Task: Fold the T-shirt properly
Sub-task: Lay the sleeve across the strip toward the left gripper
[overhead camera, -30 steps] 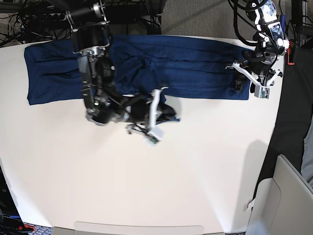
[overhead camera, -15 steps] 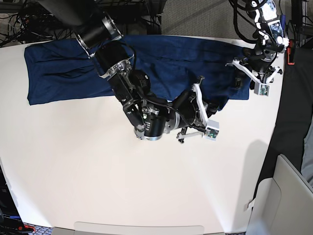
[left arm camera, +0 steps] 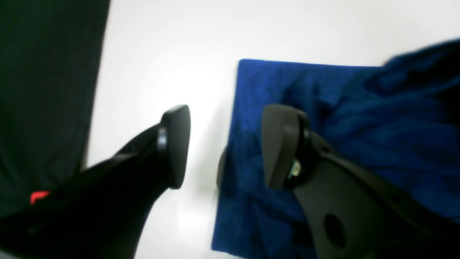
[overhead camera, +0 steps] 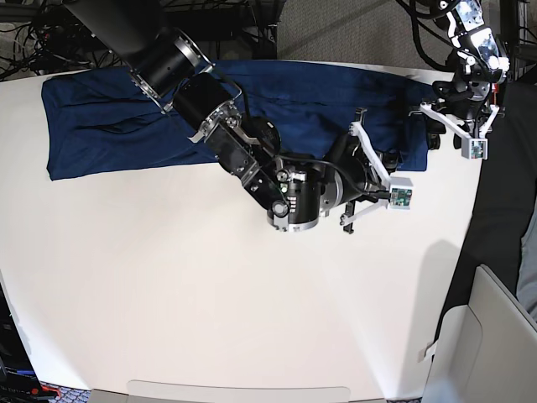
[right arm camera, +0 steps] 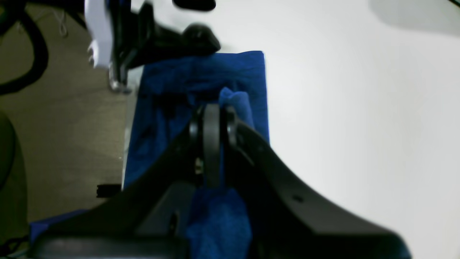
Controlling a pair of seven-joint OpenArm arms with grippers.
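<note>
The navy-blue T-shirt (overhead camera: 109, 126) lies spread along the far edge of the white table (overhead camera: 168, 294). My right gripper (overhead camera: 388, 161) reaches across to the shirt's right end. In the right wrist view it (right arm camera: 212, 144) is shut on a raised fold of the shirt (right arm camera: 172, 82). My left gripper (overhead camera: 430, 134) hovers at the shirt's right edge. In the left wrist view it (left arm camera: 226, 147) is open and empty, with one finger (left arm camera: 176, 144) over bare table and the other (left arm camera: 280, 144) over the shirt's corner (left arm camera: 377, 118). The left gripper (right arm camera: 161, 32) also shows just beyond the shirt's end in the right wrist view.
The right arm's body (overhead camera: 285, 197) stretches high over the table's middle. The table's right edge is close to both grippers, with dark floor beyond it. A pale grey bin (overhead camera: 491, 336) stands at the bottom right. Cables (overhead camera: 50, 25) lie behind the table.
My right gripper has swept from the middle of the shirt to its right end, carrying a fold of fabric. My left gripper has shifted slightly right, to the shirt's edge.
</note>
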